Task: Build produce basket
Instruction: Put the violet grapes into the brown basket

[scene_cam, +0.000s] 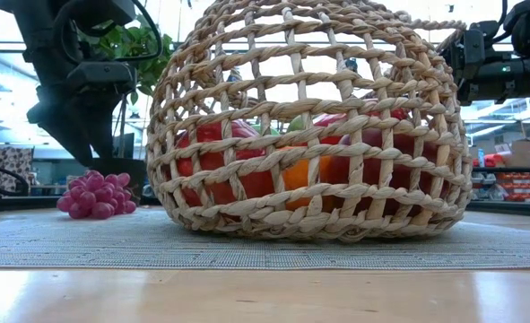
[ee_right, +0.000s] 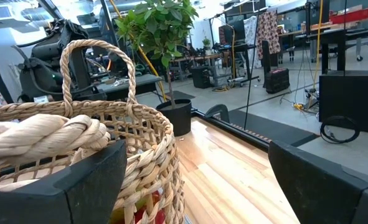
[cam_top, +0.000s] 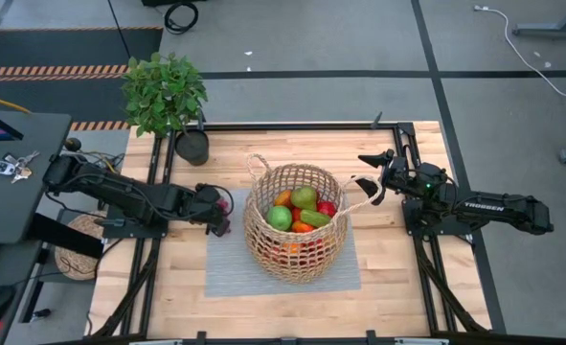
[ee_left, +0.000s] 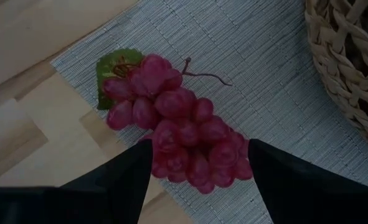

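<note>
**High view: grapes lie outside the basket**

We see the basket (cam_top: 293,222) on the grey mat (cam_top: 227,268). Left of it, the left gripper (ee_left: 199,165) straddles the grapes (ee_left: 177,121), jaws open. Right of it, the right gripper (cam_top: 371,179) hovers, jaws spread wide.

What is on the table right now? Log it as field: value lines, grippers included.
basket: centre of the grey mat, holding mixed produce
grapes: on the mat's edge, outside and left of the basket
left gripper: open, fingers straddling the grapes
right gripper: open, at the basket's right handle
plant pot: table's far left corner
</note>
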